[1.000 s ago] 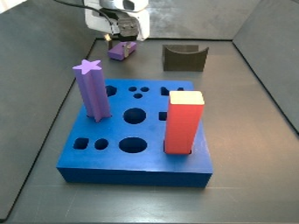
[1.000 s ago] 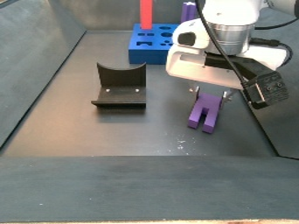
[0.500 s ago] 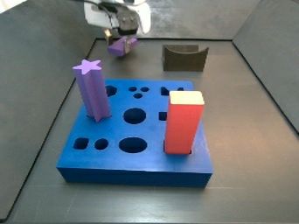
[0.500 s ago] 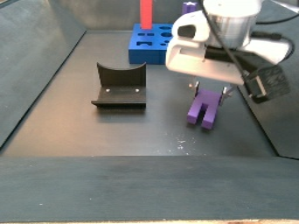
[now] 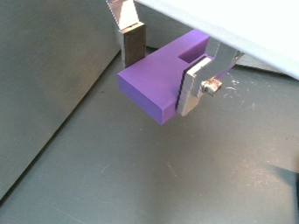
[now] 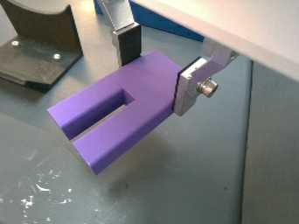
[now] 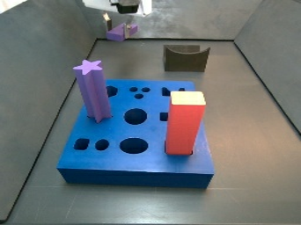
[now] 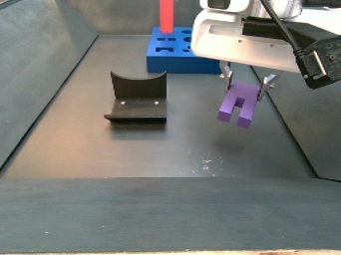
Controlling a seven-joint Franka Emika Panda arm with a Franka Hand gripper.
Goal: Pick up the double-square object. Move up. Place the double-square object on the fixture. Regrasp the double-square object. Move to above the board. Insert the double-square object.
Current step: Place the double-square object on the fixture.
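Observation:
My gripper is shut on the double-square object, a light-purple slotted block, and holds it in the air above the dark floor. Both wrist views show the silver fingers clamping its sides, with the gripper around the block, and the gripper around the block. In a side view the gripper and block are at the far back. The dark notched fixture stands on the floor to the side, also seen at the back. The blue board lies apart from them.
A tall purple star-topped column and a red block stand in the board. Grey walls enclose the floor. The board with a red peg sits behind the gripper.
The gripper has risen with the double-square object, lifting it off the floor. Fixture and board have not moved.

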